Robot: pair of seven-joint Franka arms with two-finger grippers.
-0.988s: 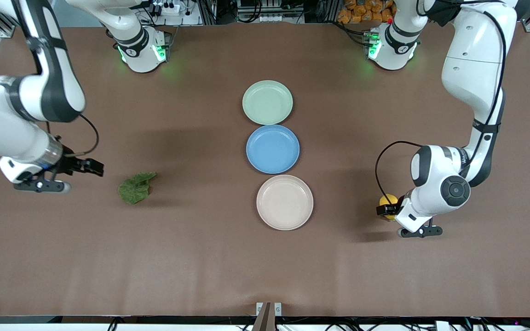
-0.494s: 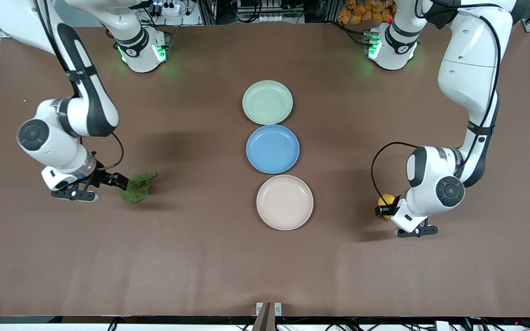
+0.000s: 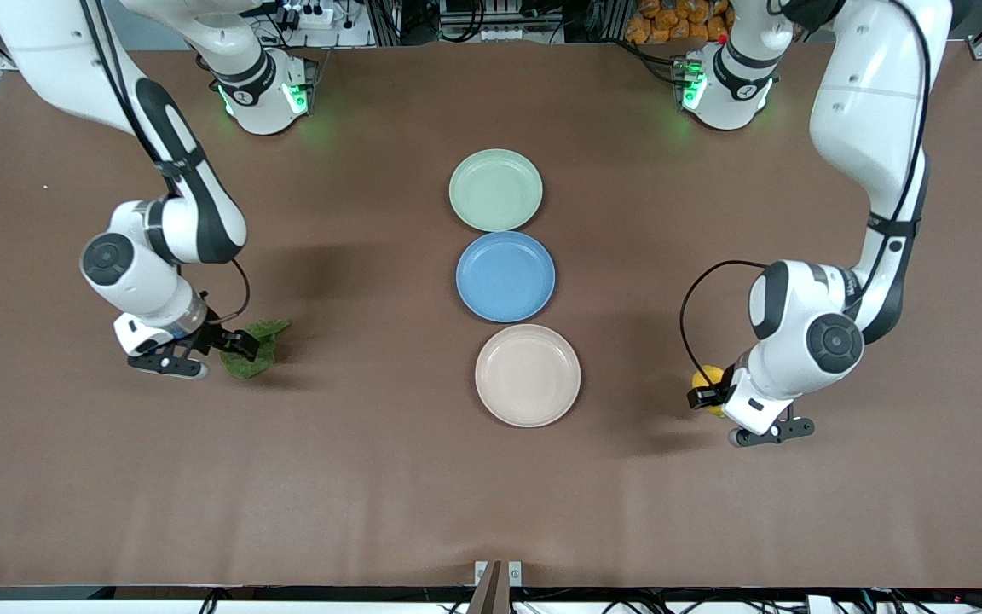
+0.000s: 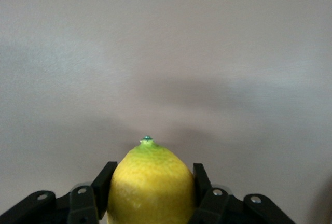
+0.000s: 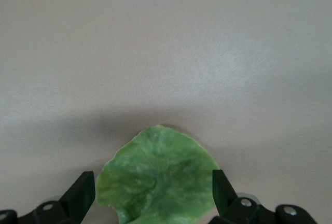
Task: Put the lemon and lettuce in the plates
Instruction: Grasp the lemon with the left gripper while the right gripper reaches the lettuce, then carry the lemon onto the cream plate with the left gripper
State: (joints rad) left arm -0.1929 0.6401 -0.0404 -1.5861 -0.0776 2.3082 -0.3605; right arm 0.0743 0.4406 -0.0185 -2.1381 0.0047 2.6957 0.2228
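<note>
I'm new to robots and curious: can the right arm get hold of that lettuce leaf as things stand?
Probably yes. The right claw is already down at the lettuce, its fingers open on either side of the leaf, with nothing else in between.

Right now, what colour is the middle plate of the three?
Blue; the middle plate shows best in the front view.

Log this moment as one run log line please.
left gripper: shut on lemon | right gripper: open around lettuce | plates: empty

High front camera faces the bases; wrist cameras look close past their jaws.
</note>
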